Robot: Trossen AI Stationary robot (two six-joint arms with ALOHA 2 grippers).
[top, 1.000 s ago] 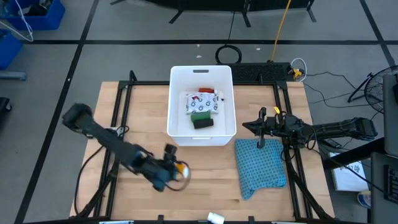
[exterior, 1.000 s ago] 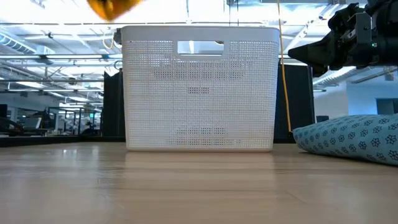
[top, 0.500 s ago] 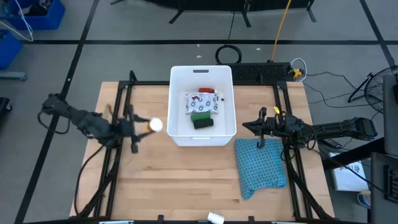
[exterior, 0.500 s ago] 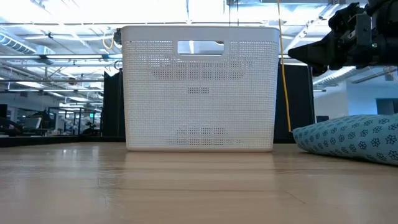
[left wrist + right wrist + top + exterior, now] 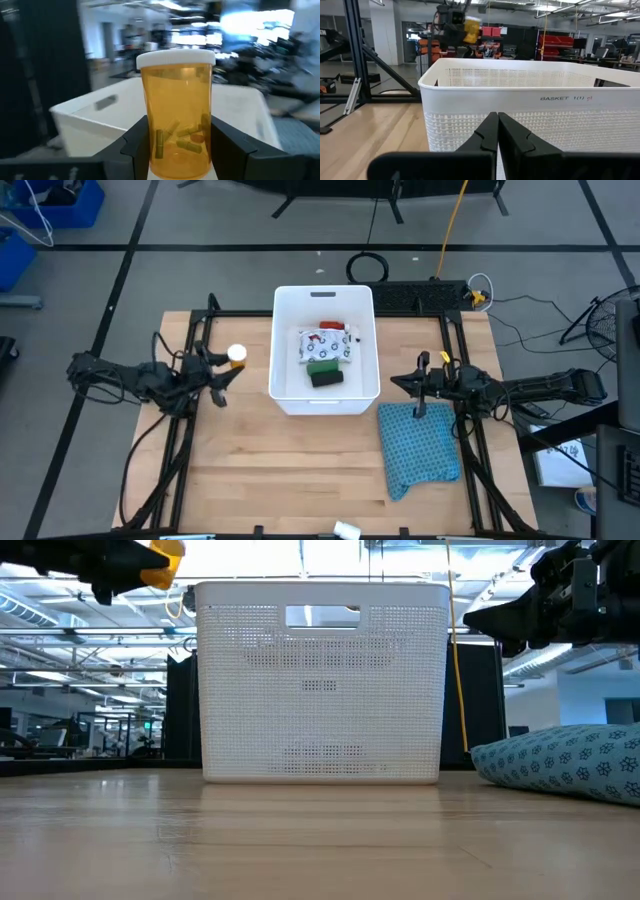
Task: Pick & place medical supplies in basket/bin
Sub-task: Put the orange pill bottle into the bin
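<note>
Currently left gripper (image 5: 177, 150) clamped on orange pill bottle (image 5: 176, 112), white cap up, capsules visible inside, bottle upright between both fingers (image 5: 134, 142). Held in the air just beside the left wall of the white basket (image 5: 283, 395), above the wooden table (image 5: 300, 470), not over the opening yet. Inside basket: flat white packet with dark prints (image 5: 322, 345), green block (image 5: 323, 364), black block (image 5: 326, 379), red tube (image 5: 331, 326) near the far end. Right gripper (image 5: 498, 131) fully closed, empty, parked off the basket's right side, above the blue patterned cloth (image 5: 420, 448). Small white bottle (image 5: 346, 530) at the table's near edge, well apart from everything.
</note>
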